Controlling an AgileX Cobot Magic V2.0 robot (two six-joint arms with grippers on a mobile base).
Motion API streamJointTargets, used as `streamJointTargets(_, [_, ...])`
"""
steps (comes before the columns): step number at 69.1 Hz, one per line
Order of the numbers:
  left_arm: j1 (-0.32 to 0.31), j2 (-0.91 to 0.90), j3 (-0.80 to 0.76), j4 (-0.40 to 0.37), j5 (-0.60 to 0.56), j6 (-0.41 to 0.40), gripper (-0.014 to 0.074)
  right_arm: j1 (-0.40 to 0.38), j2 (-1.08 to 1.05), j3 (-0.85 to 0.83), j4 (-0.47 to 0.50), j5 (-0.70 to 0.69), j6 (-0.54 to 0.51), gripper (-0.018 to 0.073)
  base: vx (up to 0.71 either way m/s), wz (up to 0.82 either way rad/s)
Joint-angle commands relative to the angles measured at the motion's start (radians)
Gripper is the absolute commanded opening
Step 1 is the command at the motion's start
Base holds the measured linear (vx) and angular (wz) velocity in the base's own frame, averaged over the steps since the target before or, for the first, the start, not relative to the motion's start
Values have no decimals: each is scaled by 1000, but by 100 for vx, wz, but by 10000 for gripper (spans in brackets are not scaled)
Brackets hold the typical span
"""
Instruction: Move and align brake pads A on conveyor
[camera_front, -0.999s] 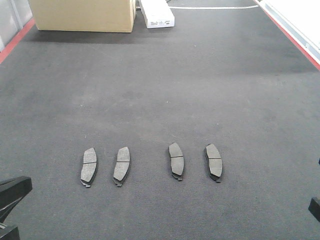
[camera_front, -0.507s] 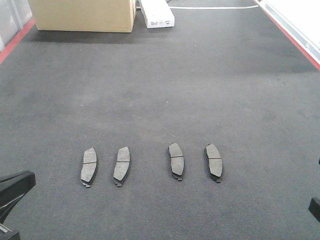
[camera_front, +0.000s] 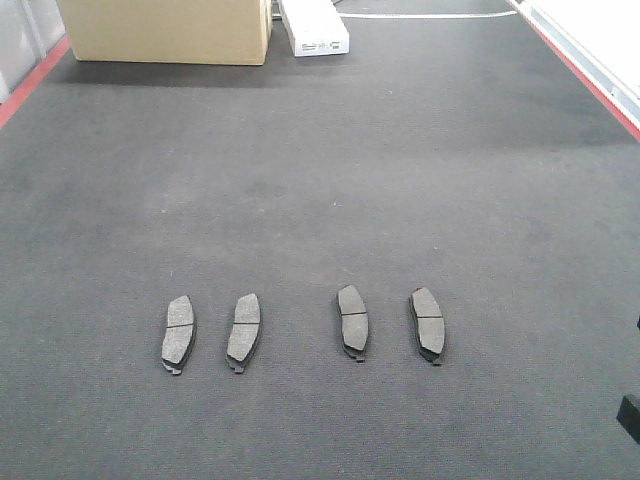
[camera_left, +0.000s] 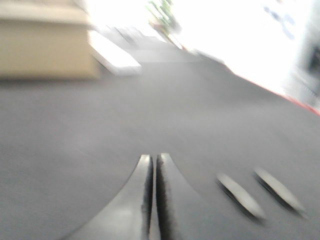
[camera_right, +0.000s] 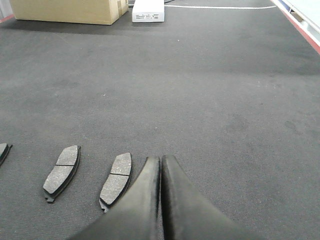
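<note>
Four brake pads lie face up in a row on the dark conveyor belt (camera_front: 320, 180): the far left one (camera_front: 178, 333), the second (camera_front: 243, 332), the third (camera_front: 352, 321) and the far right one (camera_front: 428, 323). They form two pairs with a wider gap in the middle. My left gripper (camera_left: 154, 156) is shut and empty above the belt, in a blurred view with two pads (camera_left: 240, 196) to its right. My right gripper (camera_right: 160, 158) is shut and empty, just right of a pad (camera_right: 116, 181), with another pad (camera_right: 61, 171) further left.
A cardboard box (camera_front: 165, 30) and a white box (camera_front: 314, 27) stand at the belt's far end. Red borders run along the left (camera_front: 30, 80) and right (camera_front: 580, 75) sides. A dark piece of the right arm (camera_front: 630, 415) shows at the lower right edge.
The dark left gripper at the front view's lower left corner has drawn back out of that view. The pads and the right arm have not moved.
</note>
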Motion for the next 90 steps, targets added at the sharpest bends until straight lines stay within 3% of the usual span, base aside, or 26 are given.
streamJointTargets(1, [114, -65, -24, 39, -37, 3, -6, -5, 2, -26, -9, -76, -5, -5, 0, 0])
streamJointTargets(10, [245, -148, -24, 116, 9, 3, -6, -5, 2, -26, -9, -76, -5, -5, 0, 0])
streamJointTargets(17, [284, -202, -11, 156, 20, 3, -6, -5, 2, -26, -9, -76, -5, -5, 0, 0])
streamJointTargets(37, [284, -271, 206, 170, -39, 3, -6, -5, 2, -26, -9, -76, -5, -5, 0, 0])
streamJointTargets(54, [284, -271, 433, 153, -237, -1, -6, -5, 2, -26, -9, -76, -5, -5, 0, 0])
streamJointTargets(90, [284, -270, 440, 154, -233, -1, -6, -5, 2, -26, -9, -76, -5, -5, 0, 0])
